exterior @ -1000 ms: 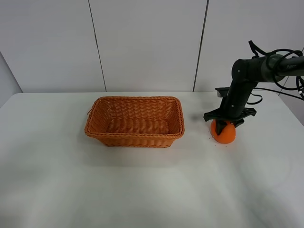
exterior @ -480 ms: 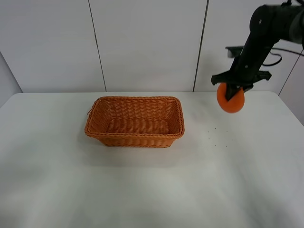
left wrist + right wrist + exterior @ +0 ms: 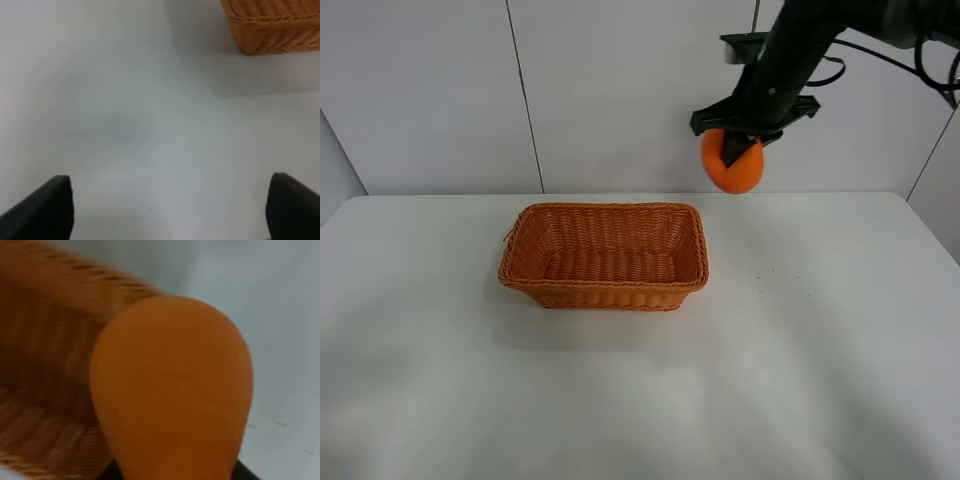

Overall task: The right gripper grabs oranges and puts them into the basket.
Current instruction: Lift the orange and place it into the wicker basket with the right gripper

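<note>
The white bench [image 3: 820, 380] carries a rectangular orange-brown wicker basket [image 3: 605, 293], its long axis running left to right. Well above its right end, the black two-fingered right gripper [image 3: 733, 150] is clamped on the bright orange pear-shaped fruit [image 3: 732, 172], which hangs near upright with its broad end down. The right wrist view shows basket weave beside the fruit. The left wrist view shows the left gripper [image 3: 170, 212], spread wide over the bench.

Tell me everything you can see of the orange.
The orange is one bright orange fruit, smooth-looking, rounded and narrowing toward one end. The right hand is clamped on it from above, one dark finger crossing its front. It hangs in the air, touching nothing else, up and to the right of the basket in the high view.
</note>
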Robot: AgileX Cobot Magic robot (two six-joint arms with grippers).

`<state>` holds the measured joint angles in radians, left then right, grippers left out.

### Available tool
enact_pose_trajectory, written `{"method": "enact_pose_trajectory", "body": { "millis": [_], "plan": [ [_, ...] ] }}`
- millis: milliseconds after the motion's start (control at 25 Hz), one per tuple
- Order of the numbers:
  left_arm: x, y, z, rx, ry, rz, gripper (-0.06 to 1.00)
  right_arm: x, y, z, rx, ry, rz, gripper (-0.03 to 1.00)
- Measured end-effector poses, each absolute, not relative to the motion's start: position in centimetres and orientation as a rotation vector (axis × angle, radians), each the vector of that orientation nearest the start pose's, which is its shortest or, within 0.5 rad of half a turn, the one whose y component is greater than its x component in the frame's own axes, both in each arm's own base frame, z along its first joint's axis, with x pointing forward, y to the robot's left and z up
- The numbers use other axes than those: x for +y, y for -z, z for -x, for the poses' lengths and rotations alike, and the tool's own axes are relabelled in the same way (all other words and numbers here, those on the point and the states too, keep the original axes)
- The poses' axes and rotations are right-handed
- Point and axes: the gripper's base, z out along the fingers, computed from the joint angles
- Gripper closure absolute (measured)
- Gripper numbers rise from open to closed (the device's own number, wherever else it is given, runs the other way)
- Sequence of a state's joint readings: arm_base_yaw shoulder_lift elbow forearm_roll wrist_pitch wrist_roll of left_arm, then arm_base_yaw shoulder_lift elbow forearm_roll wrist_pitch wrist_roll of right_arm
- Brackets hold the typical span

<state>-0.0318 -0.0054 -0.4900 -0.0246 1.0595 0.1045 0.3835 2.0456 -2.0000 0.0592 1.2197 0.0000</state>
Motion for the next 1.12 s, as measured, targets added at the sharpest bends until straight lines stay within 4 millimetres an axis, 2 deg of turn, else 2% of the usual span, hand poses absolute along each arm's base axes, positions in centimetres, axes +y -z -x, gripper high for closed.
{"method": "enact_pose_trajectory", "body": {
  "millis": [200,360,480,640,720,800,840,920,1040,1120],
  "plan": [
    [-0.2,-27.5,0.5,2.043,-0.016,-0.14,0.06,23.7,-29.4,-39.0,2.662,-0.23,0.714,0.86],
    [-0.2,-27.5,0.5,2.043,-0.016,-0.14,0.06,27.5,-26.8,-38.7,2.607,-0.26,0.793,0.86],
    [-0.2,-27.5,0.5,2.043,-0.016,-0.14,0.06,28.8,-23.5,-39.7,2.6,-0.263,0.801,0.86],
    [-0.2,-27.5,0.5,2.043,-0.016,-0.14,0.06,29.5,-18.7,-41.1,2.634,-0.244,0.802,0.86],
    [-0.2,-27.5,0.5,2.043,-0.016,-0.14,0.06,29.6,-17.1,-41.3,2.658,-0.236,0.806,0.86],
    [-0.2,-27.5,0.5,2.043,-0.016,-0.14,0.06,29.7,-16.4,-41.3,2.675,-0.243,0.804,0.86],
    [-0.2,-27.5,0.5,2.043,-0.016,-0.14,0.06,29.8,-16.3,-41.3,2.678,-0.248,0.802,0.83],
    [-0.2,-27.5,0.5,2.043,-0.016,-0.14,0.06,29.8,-16.3,-41.2,2.683,-0.26,0.79,0.72],
    [-0.2,-27.5,0.5,2.043,-0.016,-0.14,0.06,29.8,-16.4,-41.1,2.706,-0.257,0.792,0.41],
    [-0.2,-27.5,0.5,2.043,-0.016,-0.14,0.06,29.7,-16.8,-41.0,2.72,-0.253,0.801,0.33]
  ]
}}
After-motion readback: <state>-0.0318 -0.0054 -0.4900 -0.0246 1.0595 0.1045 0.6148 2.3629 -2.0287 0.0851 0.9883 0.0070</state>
